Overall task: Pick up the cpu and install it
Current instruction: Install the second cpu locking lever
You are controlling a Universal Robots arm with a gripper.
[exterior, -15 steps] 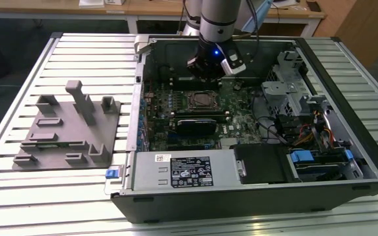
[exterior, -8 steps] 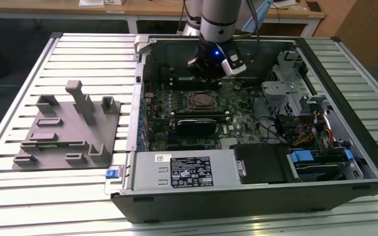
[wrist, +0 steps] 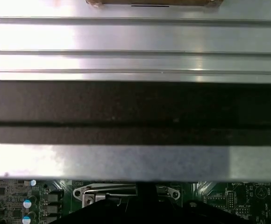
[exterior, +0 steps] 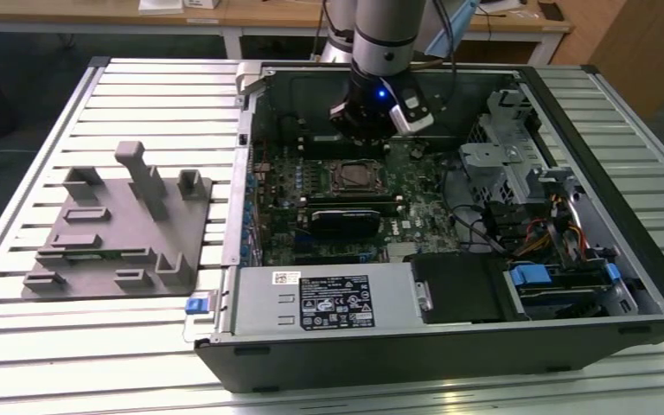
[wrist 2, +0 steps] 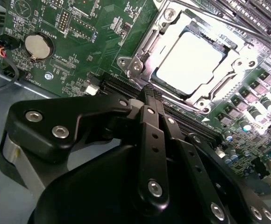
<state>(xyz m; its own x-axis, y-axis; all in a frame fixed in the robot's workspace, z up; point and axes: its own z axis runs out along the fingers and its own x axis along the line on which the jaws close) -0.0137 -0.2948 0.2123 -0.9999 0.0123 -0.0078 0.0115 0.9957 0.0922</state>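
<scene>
Cpu [wrist 2: 191,63] sits in the motherboard socket [wrist 2: 140,49], gripper [wrist 2: 150,93] shut above.

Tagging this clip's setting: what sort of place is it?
Likely a robotics lab or assembly test bench: an open computer case on a slatted aluminium table, a grey fixture block beside it, wooden desks behind.

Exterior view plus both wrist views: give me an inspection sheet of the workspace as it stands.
Surface: slatted metal table carrying an open computer case.
Job's things: cpu lies in the motherboard socket, silvery top up.
Clutter: grey fixture block on the table at the exterior view's left of the case.
Grippers: gripper hangs over the motherboard beside the socket, fingers together, nothing between them.
Cables: coloured wire bundle inside the case on the exterior view's right.
Surroundings: wooden desks behind the table.
</scene>
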